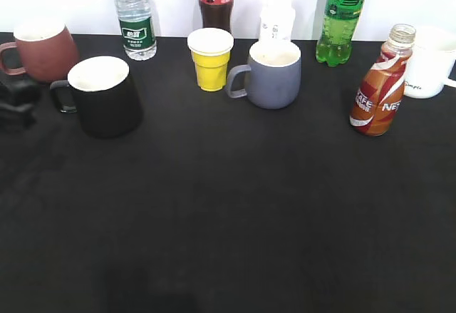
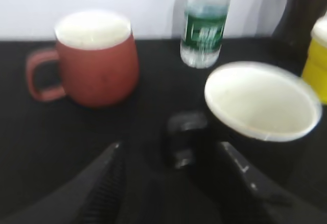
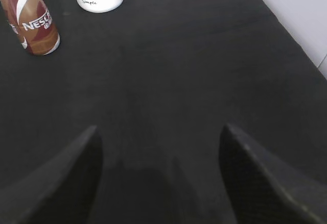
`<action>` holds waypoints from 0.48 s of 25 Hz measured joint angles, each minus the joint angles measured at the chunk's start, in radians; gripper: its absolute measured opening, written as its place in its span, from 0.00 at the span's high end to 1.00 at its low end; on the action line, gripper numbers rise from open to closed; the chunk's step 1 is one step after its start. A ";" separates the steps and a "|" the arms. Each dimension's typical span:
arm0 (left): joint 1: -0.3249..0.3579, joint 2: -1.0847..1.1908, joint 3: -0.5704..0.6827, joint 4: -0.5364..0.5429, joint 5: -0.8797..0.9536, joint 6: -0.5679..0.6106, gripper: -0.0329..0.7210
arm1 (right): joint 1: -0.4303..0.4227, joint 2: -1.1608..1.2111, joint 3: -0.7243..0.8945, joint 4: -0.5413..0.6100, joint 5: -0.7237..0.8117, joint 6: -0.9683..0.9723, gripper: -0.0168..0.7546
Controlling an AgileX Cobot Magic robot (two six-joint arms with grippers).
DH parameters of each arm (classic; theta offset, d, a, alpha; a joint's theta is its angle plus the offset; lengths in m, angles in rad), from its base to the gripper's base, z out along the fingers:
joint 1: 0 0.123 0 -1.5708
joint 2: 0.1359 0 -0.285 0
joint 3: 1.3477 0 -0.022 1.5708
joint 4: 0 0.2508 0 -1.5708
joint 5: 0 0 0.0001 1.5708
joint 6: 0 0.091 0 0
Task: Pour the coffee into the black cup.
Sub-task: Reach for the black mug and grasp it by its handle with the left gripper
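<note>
At the far left your left gripper (image 2: 171, 183) has its fingers spread apart, empty, with the black cup's loop handle lying between them and just ahead; the view is blurred, so whether a finger touches the handle cannot be told. The black cup (image 1: 105, 96) stands upright at the left, mouth up, white inside showing nothing poured yet. Just behind it on the left sits the reddish-brown mug (image 1: 43, 49), and farther back the water bottle (image 1: 135, 21). Moving right you pass the yellow cup (image 1: 210, 59) and the grey mug (image 1: 273, 74).

The coffee (image 1: 381, 85) stands upright at the right, near the white mug (image 1: 434, 62), its cap seemingly off. Expect it to be light but smooth-wrapped and slippery, with liquid that will shift as you tilt. Take it around the narrow waist of its curvy body, not the neck.

Your right gripper (image 3: 161, 183) is splayed wide and empty, well short of the coffee.
</note>
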 joint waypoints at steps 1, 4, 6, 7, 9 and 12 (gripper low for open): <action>0.000 0.043 0.000 0.000 -0.028 0.000 0.40 | 0.000 0.000 0.000 0.000 0.000 0.000 0.26; 0.000 0.205 0.000 0.000 -0.230 0.000 0.41 | 0.000 0.000 0.000 0.000 0.000 0.000 0.26; 0.000 0.303 -0.006 0.000 -0.365 0.000 0.41 | 0.000 0.000 0.000 0.000 0.000 0.000 0.26; 0.000 0.339 -0.022 0.000 -0.382 0.000 0.41 | 0.000 0.000 0.000 0.000 0.000 0.000 0.26; 0.006 0.389 -0.060 0.000 -0.392 0.000 0.41 | 0.000 0.000 0.000 0.000 0.000 0.000 0.26; 0.009 0.447 -0.112 0.000 -0.404 0.000 0.41 | 0.000 0.000 0.000 0.000 0.000 0.000 0.26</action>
